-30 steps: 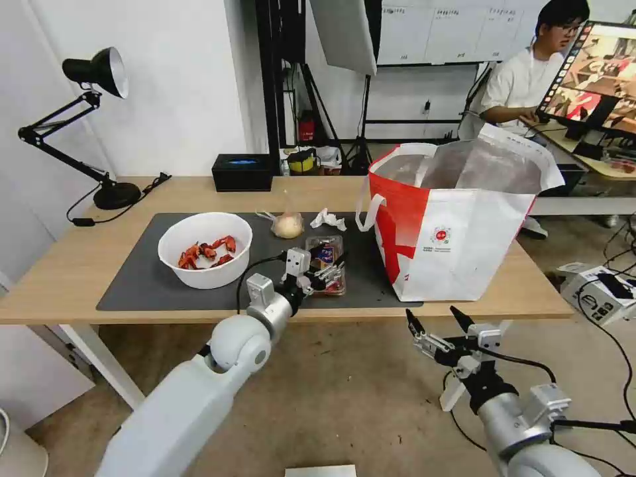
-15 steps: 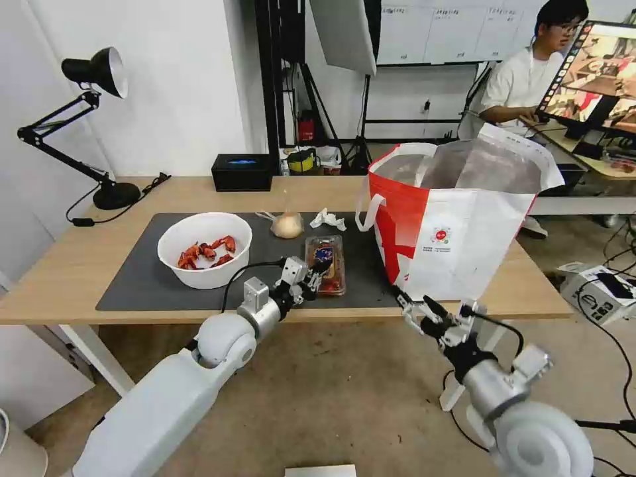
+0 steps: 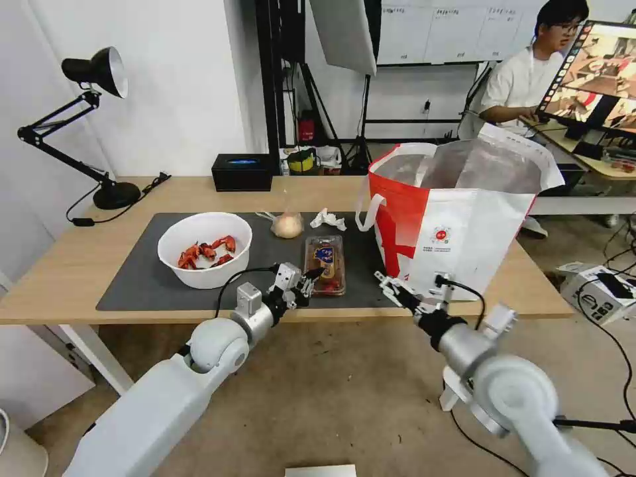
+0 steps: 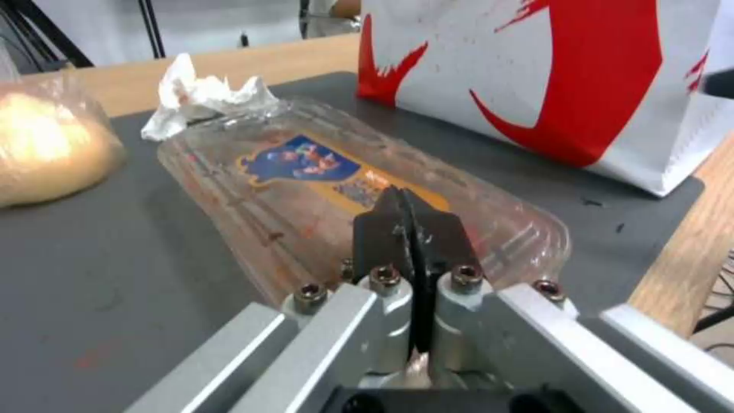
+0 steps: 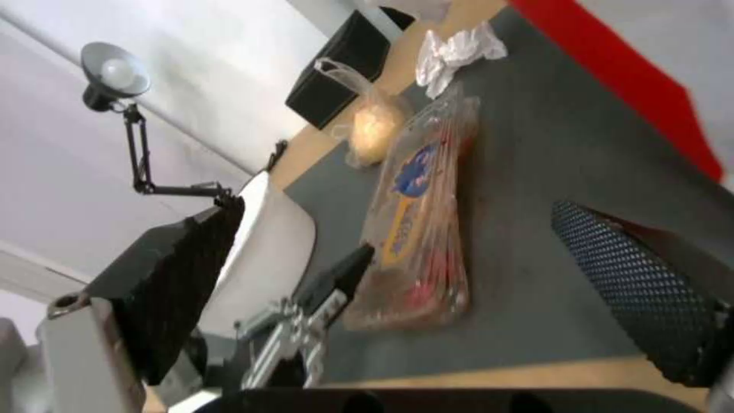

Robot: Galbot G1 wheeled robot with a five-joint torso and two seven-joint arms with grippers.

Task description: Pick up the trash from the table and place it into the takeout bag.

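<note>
- Nothing looks bagged yet: all four bits of trash lie on the mat (image 3: 146, 278), and the bag (image 3: 464, 225) stands open at the mat's right end, near the counter's (image 3: 59, 265) right edge.
- The bowl (image 3: 205, 248) of red shells sits on the mat's left half; the small clear bag with the beige lump (image 3: 287, 225) and the tissue (image 3: 327, 218) lie along the mat's back edge.
- The tray (image 3: 325, 264) lies mid-mat, between bowl and bag, its near end toward the counter's front edge.
- The left gripper (image 3: 306, 281) hangs at that near end, jaws clenched together and empty, tips over the tray's front rim; whether they touch the lid, I can't tell.
- The wrist view confirms it: the closed left gripper over the tray's labelled lid, gripping nothing.
- The right gripper (image 3: 391, 288) is at the front edge of the counter, just before the bag's lower left corner, jaws released, spread wide, holding nothing.
- By my reckoning the tray is the next piece, and every pickup remains to be done.
</note>
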